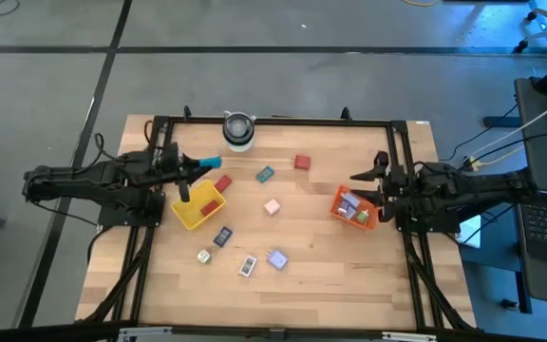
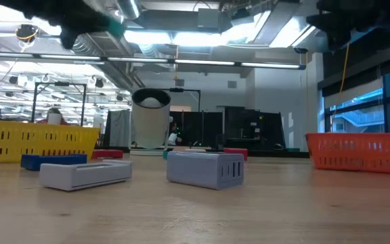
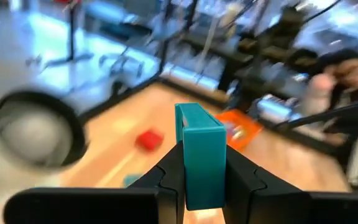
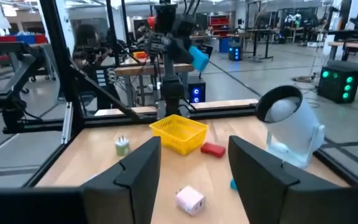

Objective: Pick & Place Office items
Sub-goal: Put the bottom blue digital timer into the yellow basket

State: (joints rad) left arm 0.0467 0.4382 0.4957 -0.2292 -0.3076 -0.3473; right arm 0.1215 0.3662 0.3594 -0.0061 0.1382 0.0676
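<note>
My left gripper is at the table's left, high above the yellow tray, shut on a teal blocky piece; the piece also shows in the high view and the low view. My right gripper is open and empty, high above the red-orange tray at the right. Loose pieces lie flat on the table: red, teal, red, pink, dark blue, white, pale blue. My left gripper pinches the teal piece between its two fingers, which lie on its two broad sides. The fingers reach roughly level toward the table's right. The piece sticks out beyond the fingertips and is lifted clear of the table.
A round white-and-grey cylinder stands at the far edge. The red-orange tray holds a few pieces. A small white piece lies near the front. A black frame borders the table. A person shows beyond the table.
</note>
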